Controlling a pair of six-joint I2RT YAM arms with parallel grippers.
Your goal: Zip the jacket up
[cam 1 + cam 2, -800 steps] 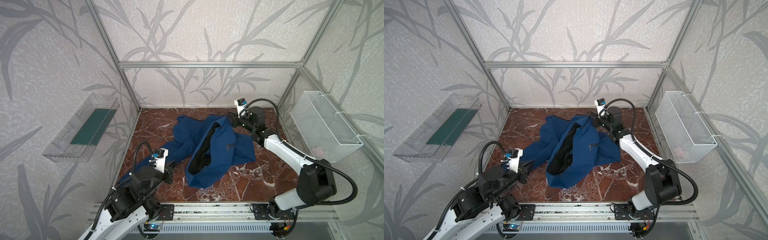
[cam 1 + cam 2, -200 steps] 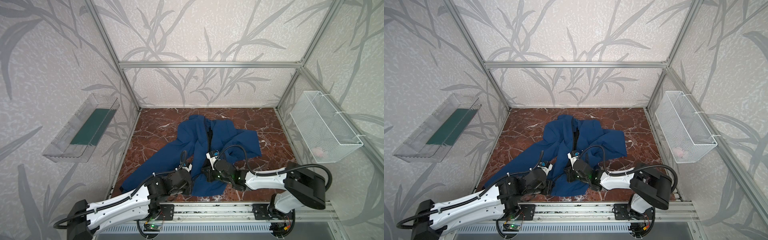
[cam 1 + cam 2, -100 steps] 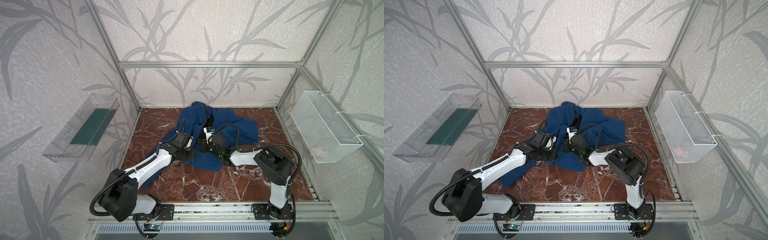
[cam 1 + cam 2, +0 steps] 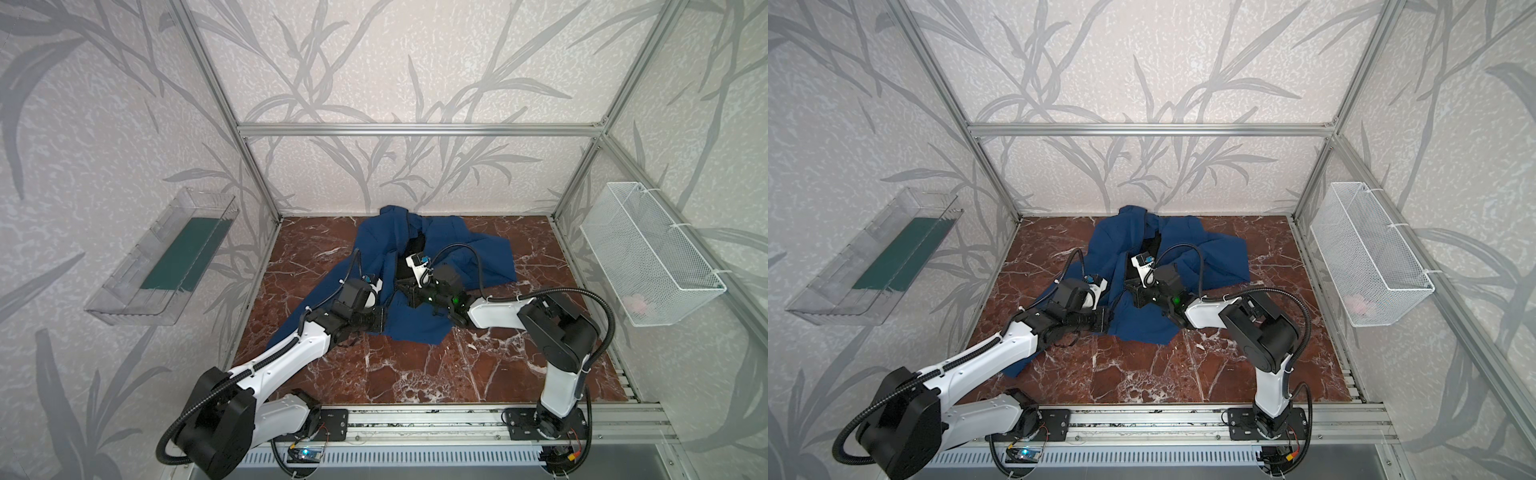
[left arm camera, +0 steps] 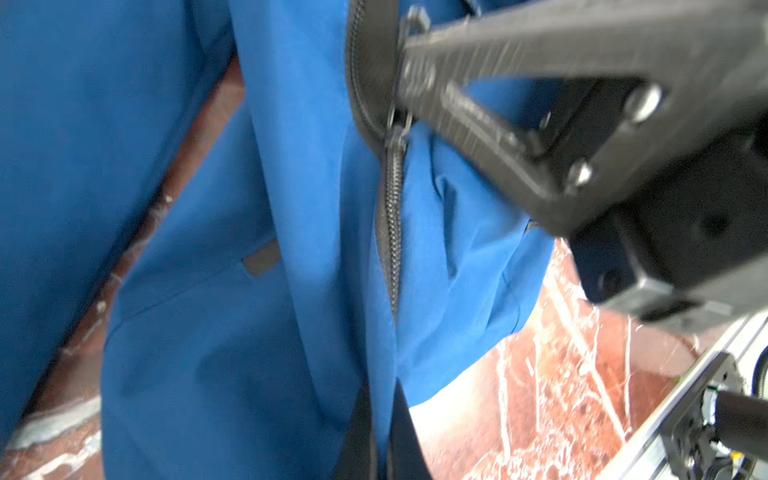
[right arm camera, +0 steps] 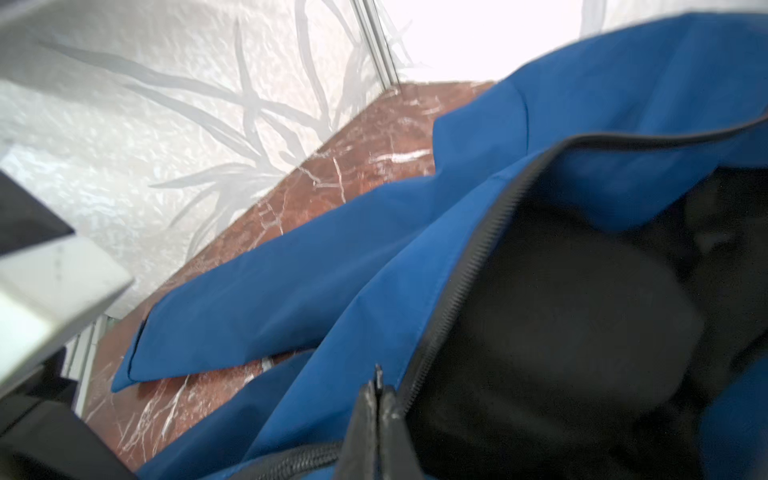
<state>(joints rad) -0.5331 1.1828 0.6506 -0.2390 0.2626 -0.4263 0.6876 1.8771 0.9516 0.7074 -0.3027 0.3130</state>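
Observation:
The navy-blue jacket (image 4: pixel 469 245) (image 4: pixel 1208 253) lies crumpled on the marble floor toward the back wall, its front partly apart with black lining (image 6: pixel 561 311) showing. My left gripper (image 4: pixel 385 322) (image 4: pixel 1108 321) (image 5: pixel 384 419) is shut on the jacket's lower edge beneath the joined stretch of zipper (image 5: pixel 392 232). My right gripper (image 4: pixel 402 286) (image 4: pixel 1130 291) (image 6: pixel 376 401) is shut on the small black zipper pull (image 6: pixel 378 374). In the left wrist view its fingers (image 5: pixel 498 87) meet the slider (image 5: pixel 397 135). Beyond the slider the zipper teeth (image 6: pixel 478 270) run apart.
A clear plastic tray (image 4: pixel 166 257) hangs on the left wall. A white wire basket (image 4: pixel 648 253) hangs on the right wall. The aluminium rail (image 4: pixel 415 424) carrying both arm bases runs along the front. Bare marble floor (image 4: pixel 415 374) lies between rail and jacket.
Over the last second both arms have moved toward the back and the jacket's lower part went with them. Since half a second ago I see hardly any difference.

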